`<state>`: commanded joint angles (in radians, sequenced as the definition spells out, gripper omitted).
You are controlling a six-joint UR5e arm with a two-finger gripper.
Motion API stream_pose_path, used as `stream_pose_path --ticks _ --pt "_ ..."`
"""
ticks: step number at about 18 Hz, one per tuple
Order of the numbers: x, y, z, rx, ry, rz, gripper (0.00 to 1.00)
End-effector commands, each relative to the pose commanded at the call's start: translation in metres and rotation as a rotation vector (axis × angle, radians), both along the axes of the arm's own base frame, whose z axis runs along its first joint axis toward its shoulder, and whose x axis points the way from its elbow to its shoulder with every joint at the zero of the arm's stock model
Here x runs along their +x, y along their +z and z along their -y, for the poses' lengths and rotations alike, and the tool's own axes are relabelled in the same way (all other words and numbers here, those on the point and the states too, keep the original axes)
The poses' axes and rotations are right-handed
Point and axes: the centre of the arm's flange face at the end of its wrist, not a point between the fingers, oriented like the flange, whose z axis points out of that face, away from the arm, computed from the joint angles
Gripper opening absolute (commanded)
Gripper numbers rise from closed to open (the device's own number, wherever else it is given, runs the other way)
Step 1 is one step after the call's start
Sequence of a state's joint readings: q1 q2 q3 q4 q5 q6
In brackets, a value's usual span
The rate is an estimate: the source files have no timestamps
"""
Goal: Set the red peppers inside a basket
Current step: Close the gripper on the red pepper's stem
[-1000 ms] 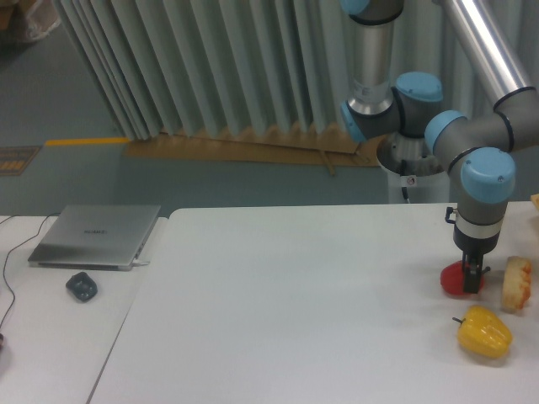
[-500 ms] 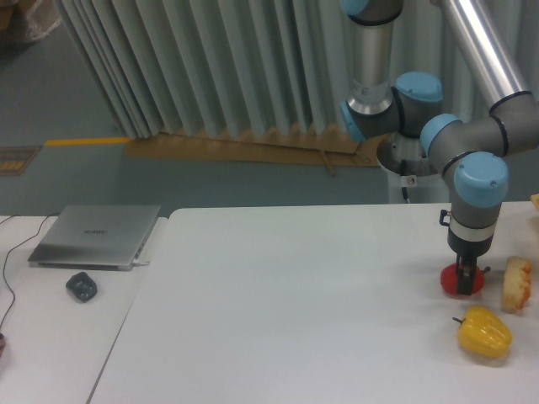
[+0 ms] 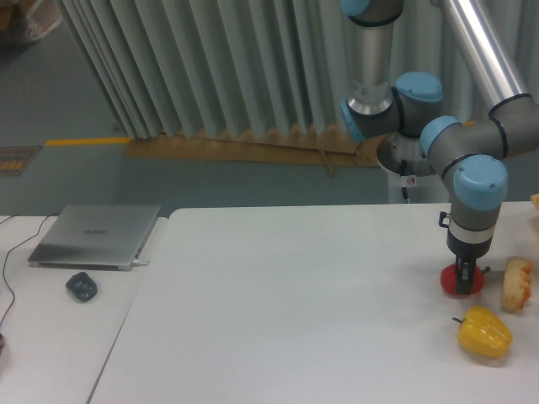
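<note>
the white table (image 3: 295,303) runs wide and bare to the left of the arm. a closed laptop (image 3: 95,235) sits on the side table at far left, a dark mouse (image 3: 82,286) by it. near the right edge lie the yellow pepper (image 3: 484,332) and a pale bread chunk (image 3: 516,284). the gripper (image 3: 463,280) points straight down onto the red pepper (image 3: 450,284), its fingers at the fruit; whether they clamp it, i cannot tell.
</note>
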<state>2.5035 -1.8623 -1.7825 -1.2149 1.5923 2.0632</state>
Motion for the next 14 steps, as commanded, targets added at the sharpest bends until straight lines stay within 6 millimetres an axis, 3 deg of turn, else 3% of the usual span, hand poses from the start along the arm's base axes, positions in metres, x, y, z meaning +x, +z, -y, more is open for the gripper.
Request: stream_pose_path --ticks 4,14 --pt "0.0004 0.0007 0.0001 0.001 0.000 0.001 0.61" --pt "-0.0024 0.0079 0.0025 0.014 0.009 -0.007 0.59"
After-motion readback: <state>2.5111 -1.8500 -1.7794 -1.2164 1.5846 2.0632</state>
